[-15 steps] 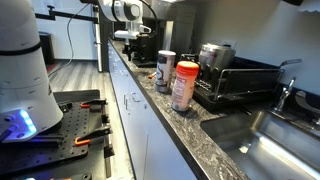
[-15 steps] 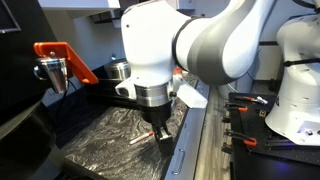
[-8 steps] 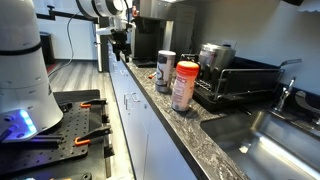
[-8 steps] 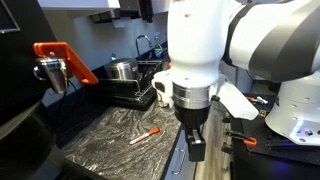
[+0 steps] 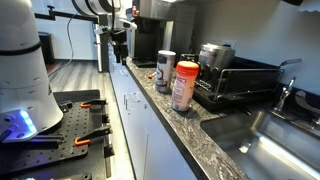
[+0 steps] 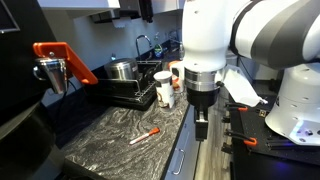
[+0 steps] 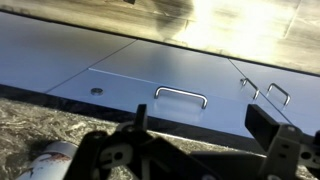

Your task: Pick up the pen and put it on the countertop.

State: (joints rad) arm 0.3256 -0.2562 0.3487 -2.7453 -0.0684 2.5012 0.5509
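In an exterior view, the countertop [image 5: 150,98] is being shown as a long dark speckled slab running away from the camera. The pen can just be made out on it here. The gripper [image 5: 120,42] is being held at the far end, above the slab's front edge, with the arm coming down to it from overhead. Its jaws are too small here to be judged.

In an exterior view, the pen [image 6: 145,135] is being shown lying flat on the countertop [image 6: 100,125], near the front edge and touched by nothing. The gripper [image 6: 201,128] is being held pointing straight down, just beyond that edge and well apart from the pen, with the wrist upright. By how things lie, the placing is being judged as done. The pen is being judged light, stiff and slim, with a smooth barrel that is likely to roll or slip. Any hold is best being taken across the middle of the barrel, with the jaws set crosswise to it.

In the wrist view, the fingers [image 7: 262,118] are being shown spread wide with nothing between them, so the claw is released. White cabinet fronts [image 7: 120,70] are filling the frame beyond. A blurred pale shape [image 7: 50,160] at the lower left is the white canister.
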